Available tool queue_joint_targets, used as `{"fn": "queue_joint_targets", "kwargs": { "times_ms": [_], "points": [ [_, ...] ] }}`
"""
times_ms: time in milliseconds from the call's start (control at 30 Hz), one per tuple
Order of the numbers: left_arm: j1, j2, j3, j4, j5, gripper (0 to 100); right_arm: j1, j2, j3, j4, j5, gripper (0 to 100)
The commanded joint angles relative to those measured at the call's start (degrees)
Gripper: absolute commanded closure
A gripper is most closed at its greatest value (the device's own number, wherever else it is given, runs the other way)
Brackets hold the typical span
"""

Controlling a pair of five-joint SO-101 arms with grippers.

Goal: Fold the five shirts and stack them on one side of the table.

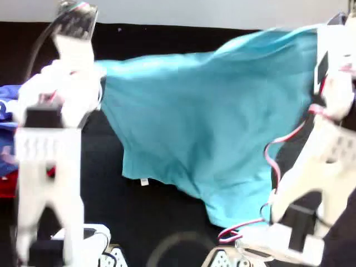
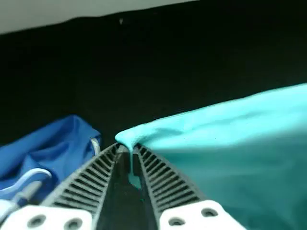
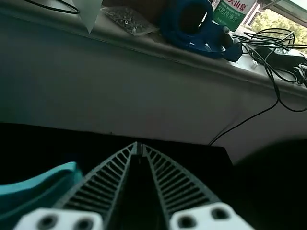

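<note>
The teal shirt [image 1: 211,128] is being held spread above the table [image 1: 139,222], unfolded. One corner is being pinched in the closed left gripper [image 2: 125,148]. The right gripper [image 3: 138,146], likewise closed, is empty. A blue shirt [image 2: 53,148] is lying bunched at the left edge, so most of the work is judged outstanding.

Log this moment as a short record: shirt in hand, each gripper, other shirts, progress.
shirt in hand: teal shirt, unfolded, spread in the air between the two arms, lower edge hanging toward the table
left gripper: shut on a corner of the teal shirt
right gripper: shut, holding nothing
other shirts: blue shirt, crumpled on the table near the left gripper
progress: teal shirt not yet folded
</note>
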Motion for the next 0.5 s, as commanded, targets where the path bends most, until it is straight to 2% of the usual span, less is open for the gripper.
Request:
{"fn": "queue_joint_targets", "kwargs": {
  "times_ms": [0,100,233,367,467],
  "points": [
    [0.6,12.8,-15.7,-1.3,0.2,99,0.5,6.0,0.0,-7.1,-0.2,99.2],
    [0.5,22.9,-29.8,3.5,0.1,99,0.5,8.5,0.0,-10.2,-0.2,99.2],
    [0.7,35.8,-45.0,14.0,0.1,99,-0.6,9.9,1.6,-6.9,-0.4,99.2],
    [0.3,46.9,-52.3,21.5,0.1,99,-4.7,14.3,7.8,1.9,-0.5,99.0],
    [-0.8,52.9,-55.3,25.1,0.1,99,-7.6,21.1,12.7,2.3,-2.8,98.8]
  ]
}}
